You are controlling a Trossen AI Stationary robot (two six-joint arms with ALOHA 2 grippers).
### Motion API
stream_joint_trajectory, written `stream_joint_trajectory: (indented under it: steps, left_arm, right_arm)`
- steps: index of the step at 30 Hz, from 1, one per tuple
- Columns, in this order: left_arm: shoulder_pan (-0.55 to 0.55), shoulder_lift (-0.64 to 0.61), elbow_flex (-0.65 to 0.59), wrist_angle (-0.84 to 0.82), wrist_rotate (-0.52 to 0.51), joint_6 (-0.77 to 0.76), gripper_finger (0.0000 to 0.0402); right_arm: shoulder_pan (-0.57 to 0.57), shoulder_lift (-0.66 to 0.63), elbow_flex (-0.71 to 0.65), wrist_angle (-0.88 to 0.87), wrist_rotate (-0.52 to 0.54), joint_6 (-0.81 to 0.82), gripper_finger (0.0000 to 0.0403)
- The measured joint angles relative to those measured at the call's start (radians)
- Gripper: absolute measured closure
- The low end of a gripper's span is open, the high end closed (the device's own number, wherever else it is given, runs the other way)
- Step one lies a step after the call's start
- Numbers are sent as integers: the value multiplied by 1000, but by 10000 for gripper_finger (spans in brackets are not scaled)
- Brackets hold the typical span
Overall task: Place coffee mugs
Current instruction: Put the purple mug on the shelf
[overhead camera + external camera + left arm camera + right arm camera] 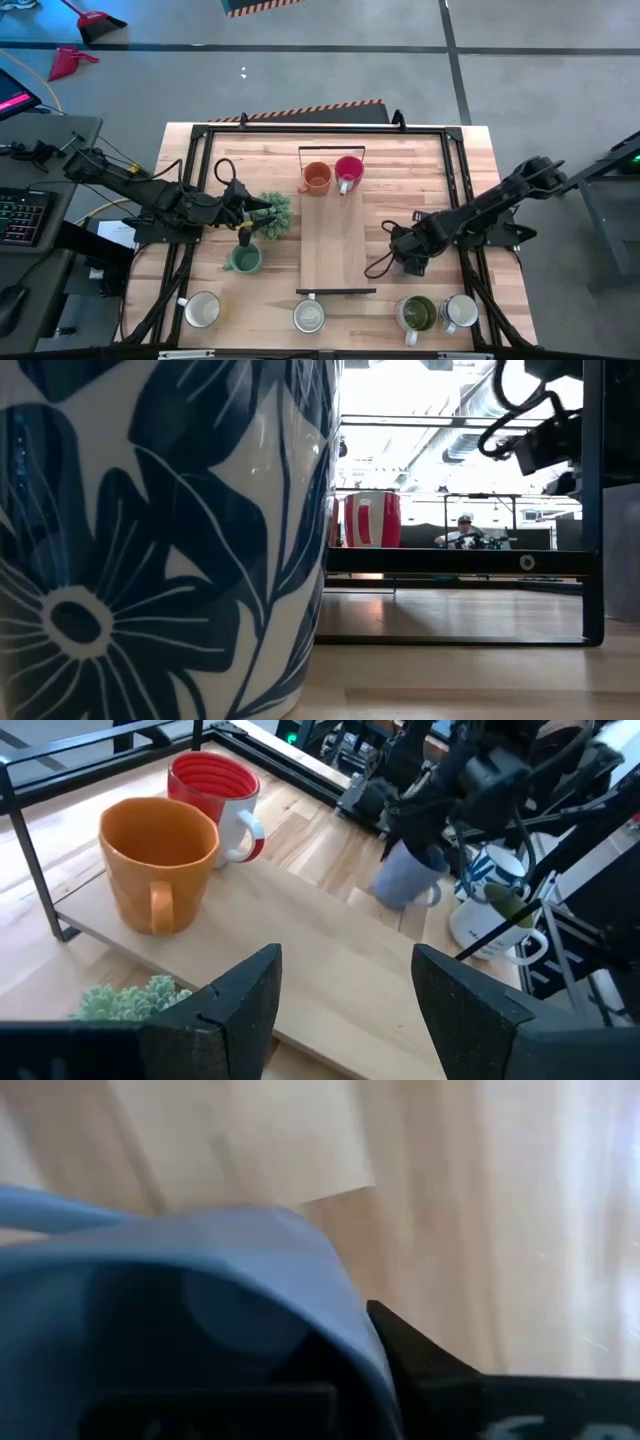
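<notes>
**Lavender mug in the right gripper, board just to its left**

While the left gripper (243, 212) hung with its fingers half open and empty above the teal-green mug (243, 259), beside the spiky plant (273, 213), the right gripper (403, 248) held the lavender-blue mug (405, 880) clamped at its rim, low over the worktop (470, 190). The relation that mattered was sideways: the wooden board (333, 245) lay just to the left of that mug in the high view, its long axis running from the far end toward the near edge. The orange mug (317, 177) and the pink-red mug (349, 171) stood touching at the far end, leaving the rest bare. The right arm was plainly the nearer one; a short carry leftward would probably bring the mug over the board. Four other mugs waited along the near edge.
</notes>
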Motion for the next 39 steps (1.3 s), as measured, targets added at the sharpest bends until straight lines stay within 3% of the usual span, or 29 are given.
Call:
stream_joint_trajectory:
  steps: [8, 13, 18, 26, 39]
  left_arm:
    - [0, 0, 0, -12, 0, 8, 188]
    - [1, 0, 0, -12, 0, 24, 188]
    - [1, 0, 0, -14, 0, 42, 188]
    - [1, 0, 0, -32, 7, 42, 188]
    - [1, 0, 0, -90, 7, 45, 188]
  right_arm:
    - [-23, -175, 55, -125, 54, 18, 402]
    - [-24, -274, 194, -282, 107, 94, 402]
    - [-36, -294, 363, -350, 177, 118, 402]
    - [-158, -203, 545, -371, 179, 119, 402]
    - [-302, 121, 796, -360, 131, 33, 403]
